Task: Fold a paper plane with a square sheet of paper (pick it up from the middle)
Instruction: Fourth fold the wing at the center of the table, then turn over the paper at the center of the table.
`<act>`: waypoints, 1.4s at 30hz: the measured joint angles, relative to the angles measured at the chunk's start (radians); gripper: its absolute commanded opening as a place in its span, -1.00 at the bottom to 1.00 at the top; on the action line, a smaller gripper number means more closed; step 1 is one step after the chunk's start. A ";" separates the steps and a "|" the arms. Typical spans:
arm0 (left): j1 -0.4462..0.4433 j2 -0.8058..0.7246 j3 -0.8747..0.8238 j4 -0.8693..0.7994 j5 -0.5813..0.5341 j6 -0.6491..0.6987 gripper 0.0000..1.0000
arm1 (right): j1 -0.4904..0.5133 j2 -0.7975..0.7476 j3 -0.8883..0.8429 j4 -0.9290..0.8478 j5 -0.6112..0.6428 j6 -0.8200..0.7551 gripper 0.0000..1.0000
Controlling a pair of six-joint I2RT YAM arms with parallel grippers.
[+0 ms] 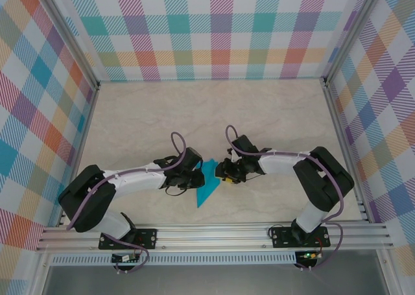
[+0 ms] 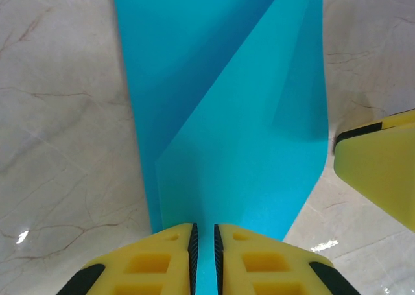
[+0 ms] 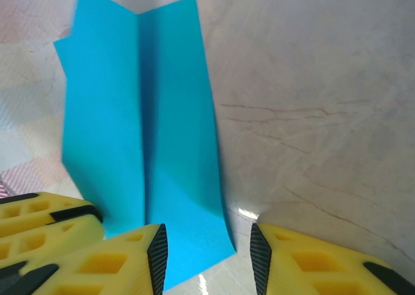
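The paper plane [image 1: 209, 181] is teal-blue paper folded into a narrow dart with a centre crease, lying on the marble table between the two arms with its tip toward the near edge. My left gripper [image 2: 204, 243] is closing over the paper [image 2: 227, 113], its jaws only a thin slit apart with teal between them. My right gripper [image 3: 207, 243] stands open over the paper's [image 3: 149, 113] right corner. One of its fingers is above the paper and the other above bare table. The two grippers [image 1: 198, 177] [image 1: 227, 172] face each other across the paper.
The right gripper's yellow finger [image 2: 382, 165] pokes in at the right of the left wrist view, close to the paper's edge. The left gripper's yellow fingers [image 3: 39, 224] sit at the lower left of the right wrist view. Checked walls [image 1: 207, 29] enclose the table.
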 measured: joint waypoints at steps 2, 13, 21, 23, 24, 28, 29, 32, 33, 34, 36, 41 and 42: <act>0.000 0.009 0.000 0.000 -0.001 0.000 -0.67 | 0.000 0.009 0.001 0.019 -0.014 0.000 -0.23; 0.000 0.030 0.000 0.000 -0.003 0.003 -0.69 | 0.001 0.018 0.001 0.057 -0.054 0.003 -0.24; 0.006 0.031 0.000 0.000 -0.004 0.003 -0.71 | 0.002 0.018 0.000 0.069 -0.056 0.006 -0.22; 0.011 0.032 -0.001 0.000 -0.003 0.002 -0.72 | 0.002 0.018 -0.004 0.080 -0.059 0.011 -0.21; 0.014 0.033 -0.002 0.001 -0.004 0.002 -0.73 | 0.002 0.016 -0.009 0.087 -0.059 0.014 -0.21; 0.029 0.035 -0.019 0.010 -0.001 -0.003 -0.73 | 0.002 0.004 -0.029 0.092 -0.059 0.031 -0.19; 0.033 0.035 -0.026 0.018 0.002 -0.005 -0.73 | 0.002 0.000 -0.034 0.094 -0.061 0.034 -0.18; 0.043 0.034 -0.037 0.039 0.018 -0.013 -0.73 | 0.006 -0.008 -0.043 0.105 -0.074 0.050 -0.18; 0.047 0.034 -0.042 0.050 0.025 -0.016 -0.73 | 0.010 -0.008 -0.044 0.111 -0.079 0.055 -0.18; 0.050 0.034 -0.045 0.054 0.029 -0.018 -0.73 | 0.014 -0.008 -0.045 0.115 -0.082 0.059 -0.18; 0.055 0.033 -0.049 0.063 0.041 -0.022 -0.73 | 0.026 -0.008 -0.047 0.125 -0.085 0.071 -0.18; 0.059 0.032 -0.055 0.084 0.054 -0.024 -0.68 | 0.038 -0.014 -0.062 0.143 -0.082 0.101 -0.16; 0.059 0.031 -0.055 0.085 0.058 -0.024 -0.67 | 0.038 -0.014 -0.063 0.145 -0.080 0.107 -0.15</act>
